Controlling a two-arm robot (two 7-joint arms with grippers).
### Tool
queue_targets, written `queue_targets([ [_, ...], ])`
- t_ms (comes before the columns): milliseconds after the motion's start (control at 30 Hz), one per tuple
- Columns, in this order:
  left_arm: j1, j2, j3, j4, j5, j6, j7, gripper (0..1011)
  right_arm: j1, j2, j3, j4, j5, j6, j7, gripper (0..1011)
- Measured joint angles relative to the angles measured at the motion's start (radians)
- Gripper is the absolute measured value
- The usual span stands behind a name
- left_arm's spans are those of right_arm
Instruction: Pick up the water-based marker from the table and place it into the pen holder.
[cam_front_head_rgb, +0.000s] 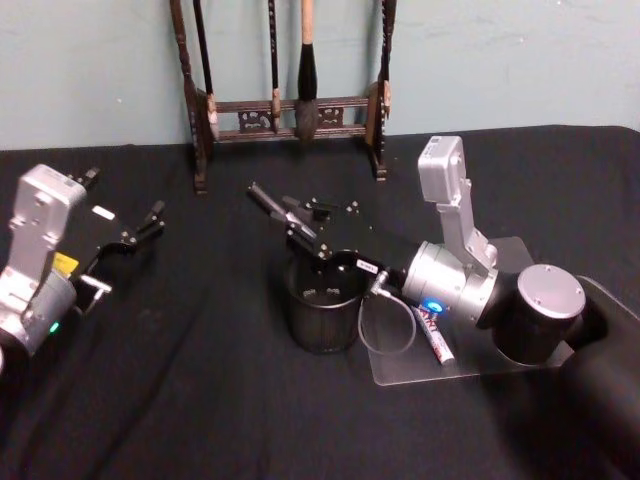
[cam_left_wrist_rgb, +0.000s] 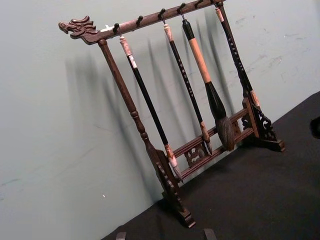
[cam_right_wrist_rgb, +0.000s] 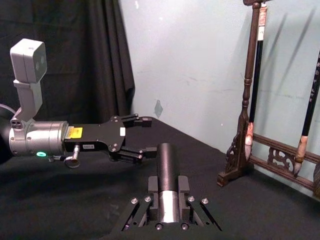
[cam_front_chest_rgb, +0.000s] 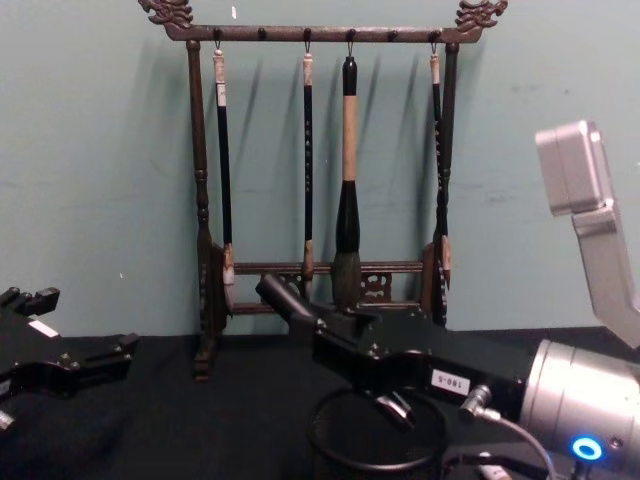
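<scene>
Stage: marker carried, not yet dropped | right claw (cam_front_head_rgb: 303, 228) clamped on dark marker (cam_front_head_rgb: 266, 202), held tilted above pen holder (cam_front_head_rgb: 322, 312) far rim, likely lining up the drop | left claw (cam_front_head_rgb: 140, 232) apart, parked at left of table (cam_front_head_rgb: 200, 400) | labelled pen (cam_front_head_rgb: 435, 335) lies on clear tray (cam_front_head_rgb: 400, 372)

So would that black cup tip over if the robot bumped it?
Probably not easily: the cup stands upright on the cloth and looks about as wide as tall. It is wire mesh, so likely light; the right gripper, holding the marker just above its rim, might slide it. The left gripper sits open, aside.
</scene>
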Motion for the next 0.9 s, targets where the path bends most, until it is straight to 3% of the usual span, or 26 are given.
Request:
queue_targets([
  [800, 0.0, 0.0, 0.0, 0.0, 0.0, 0.0, 0.0, 1001, -0.007, 0.006, -0.003, -0.006, -0.015, 0.008, -0.012, 227],
  [900, 0.0, 0.0, 0.0, 0.0, 0.0, 0.0, 0.0, 1001, -0.007, 0.006, -0.003, -0.006, -0.015, 0.008, -0.012, 272],
])
